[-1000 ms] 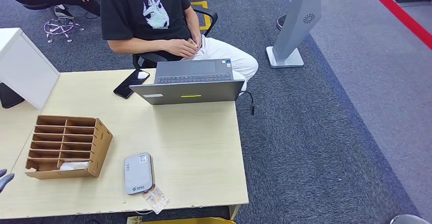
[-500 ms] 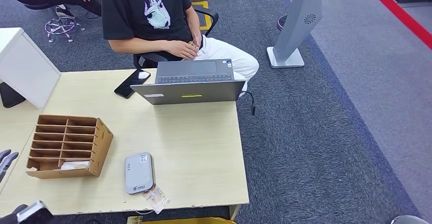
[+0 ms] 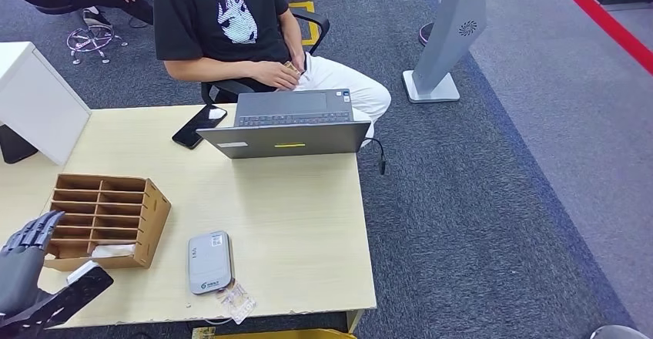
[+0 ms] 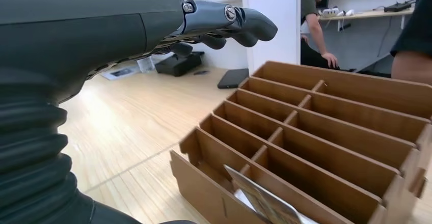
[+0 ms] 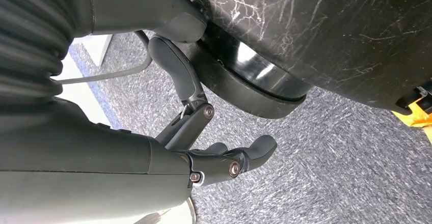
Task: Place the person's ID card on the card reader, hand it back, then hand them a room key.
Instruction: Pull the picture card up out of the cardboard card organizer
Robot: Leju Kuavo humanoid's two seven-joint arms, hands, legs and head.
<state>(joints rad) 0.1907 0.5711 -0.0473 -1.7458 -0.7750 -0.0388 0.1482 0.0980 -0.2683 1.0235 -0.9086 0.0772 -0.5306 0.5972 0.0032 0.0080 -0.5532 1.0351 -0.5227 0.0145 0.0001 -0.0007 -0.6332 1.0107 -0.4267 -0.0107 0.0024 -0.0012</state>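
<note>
Hovering my left robot hand (image 3: 27, 258), fingers spread and empty, at nine o'clock of the card holder (image 3: 104, 219); drifting could topple it.

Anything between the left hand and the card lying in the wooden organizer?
Nothing visible blocks it. The left hand, holding nothing, hovers beside the organizer, and the card sits in its nearest row, open from above.

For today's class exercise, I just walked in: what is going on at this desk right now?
The robot's left hand hovers open beside the cardboard organizer, holding nothing. The card reader lies bare near the desk's front edge. A seated person behind the laptop holds something small in their hands. The right hand hangs over the carpet.
</note>
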